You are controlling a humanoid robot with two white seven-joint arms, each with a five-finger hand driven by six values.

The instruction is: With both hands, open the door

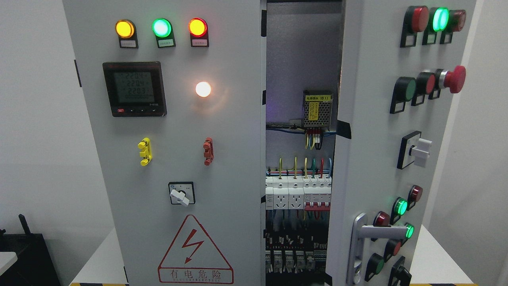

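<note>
A grey electrical cabinet fills the head view. Its left door (170, 159) is closed flat toward me and carries three lit lamps, a digital meter (134, 89), a rotary switch (181, 194) and a red warning triangle. The right door (381, 151) is swung partly open toward me, with a silver lever handle (377, 232) low on it and several buttons and lamps along it. Through the gap between the doors I see the inside (301, 159) with a power supply, coloured wires and rows of breakers. Neither of my hands shows in the picture.
The cabinet stands on a white table (436, 258) with hazard tape at its front edge. A red emergency-stop button (454, 78) and a white knob (420, 151) stick out from the right door. A black object (24, 254) sits at the lower left.
</note>
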